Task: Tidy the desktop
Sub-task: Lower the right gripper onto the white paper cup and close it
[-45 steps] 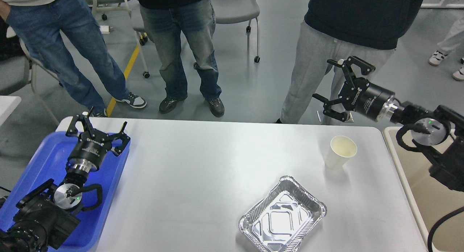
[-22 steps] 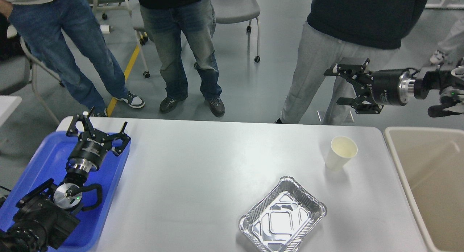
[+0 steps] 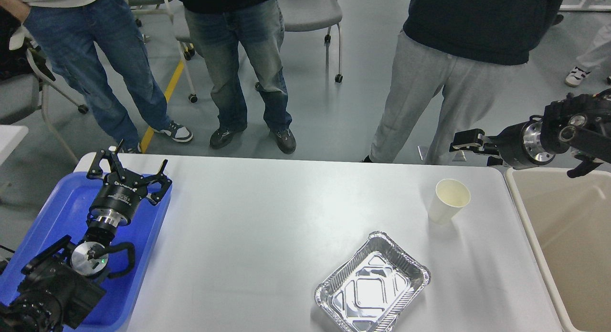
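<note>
The desktop (image 3: 267, 227) is a glossy white table filling the middle of the view. On it stand a white paper cup (image 3: 447, 200), upright and empty at the far right, and an empty foil tray (image 3: 372, 289) near the front. My left gripper (image 3: 131, 166) is open and empty, hovering over the far right corner of the blue tray (image 3: 57, 212). My right gripper (image 3: 465, 142) points left, beyond the table's far right edge and behind the cup. It is seen side-on, and its fingers cannot be told apart.
A beige bin (image 3: 525, 217) stands against the table's right end. Three people stand close behind the far edge, one in grey trousers (image 3: 420, 93) right by my right gripper. Chairs stand further back.
My right arm has swung to the right off the bin. Its gripper has dropped lower and turned side-on, pointing left. The left arm, cup and foil tray have not moved.
</note>
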